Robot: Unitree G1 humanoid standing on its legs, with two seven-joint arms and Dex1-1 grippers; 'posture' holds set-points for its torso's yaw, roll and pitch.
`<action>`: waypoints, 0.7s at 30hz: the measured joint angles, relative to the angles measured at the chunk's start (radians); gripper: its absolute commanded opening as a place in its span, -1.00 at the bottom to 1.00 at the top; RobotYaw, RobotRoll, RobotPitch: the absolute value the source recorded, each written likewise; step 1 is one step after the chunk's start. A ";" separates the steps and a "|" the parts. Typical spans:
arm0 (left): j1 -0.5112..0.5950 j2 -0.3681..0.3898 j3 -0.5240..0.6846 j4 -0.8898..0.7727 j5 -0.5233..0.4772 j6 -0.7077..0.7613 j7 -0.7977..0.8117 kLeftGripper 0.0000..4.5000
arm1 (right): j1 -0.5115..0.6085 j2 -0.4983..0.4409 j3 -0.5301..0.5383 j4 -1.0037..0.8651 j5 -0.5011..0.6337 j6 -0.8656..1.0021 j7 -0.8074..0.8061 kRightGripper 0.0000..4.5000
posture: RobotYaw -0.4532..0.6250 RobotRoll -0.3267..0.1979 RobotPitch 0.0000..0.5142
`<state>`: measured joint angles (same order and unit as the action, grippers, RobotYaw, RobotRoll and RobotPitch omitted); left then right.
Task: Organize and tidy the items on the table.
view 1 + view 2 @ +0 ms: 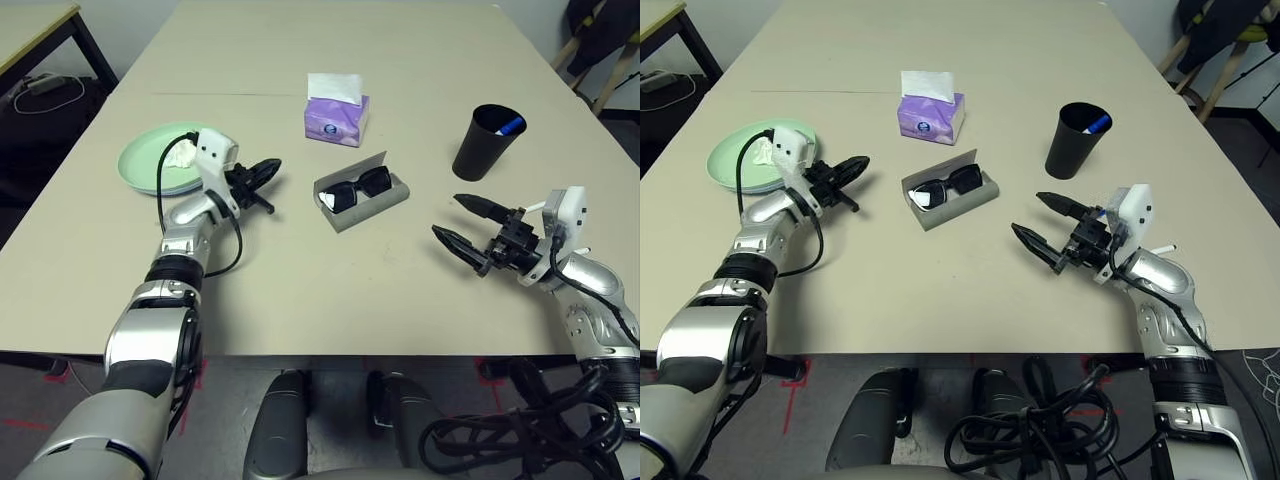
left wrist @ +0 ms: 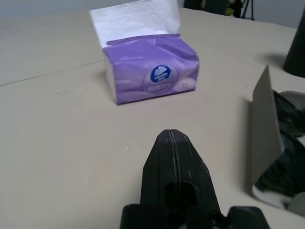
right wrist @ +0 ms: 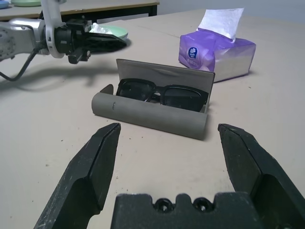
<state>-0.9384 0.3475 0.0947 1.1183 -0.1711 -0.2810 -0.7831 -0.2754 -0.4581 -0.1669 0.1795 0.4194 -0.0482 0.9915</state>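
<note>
Both grippers hover empty: left gripper [image 1: 262,176] is closed tight, right gripper [image 1: 468,229] spread wide toward the glasses case [image 1: 362,203]. Its lid stands up, sunglasses [image 1: 358,187] inside, so closing it seems next.

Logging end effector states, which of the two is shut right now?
The left end effector, near the green plate; fingers pressed together, empty. The right end effector gapes wide.

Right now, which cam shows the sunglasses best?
Right wrist view: the black sunglasses face it, lying in the open grey glasses case. Both eye views show them from above; the left wrist view catches just an edge behind the lid.
</note>
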 measured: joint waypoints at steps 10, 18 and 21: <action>-0.031 -0.042 -0.035 0.040 0.057 0.021 -0.026 -0.99 | 0.001 0.006 0.003 -0.018 0.006 0.010 -0.010 1.00 | -0.04 0.25 -0.59; -0.001 -0.071 -0.039 -0.011 0.050 0.038 -0.198 -0.99 | 0.010 0.006 0.003 -0.022 0.008 0.012 -0.024 1.00 | -0.04 0.25 -0.59; 0.030 -0.088 -0.039 -0.065 0.035 0.062 -0.260 -0.99 | 0.010 0.006 0.003 -0.022 0.008 0.012 -0.026 1.00 | -0.04 0.25 -0.60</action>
<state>-0.9086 0.2597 0.0558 1.0537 -0.1360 -0.2192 -1.0433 -0.2655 -0.4523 -0.1641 0.1573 0.4273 -0.0361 0.9659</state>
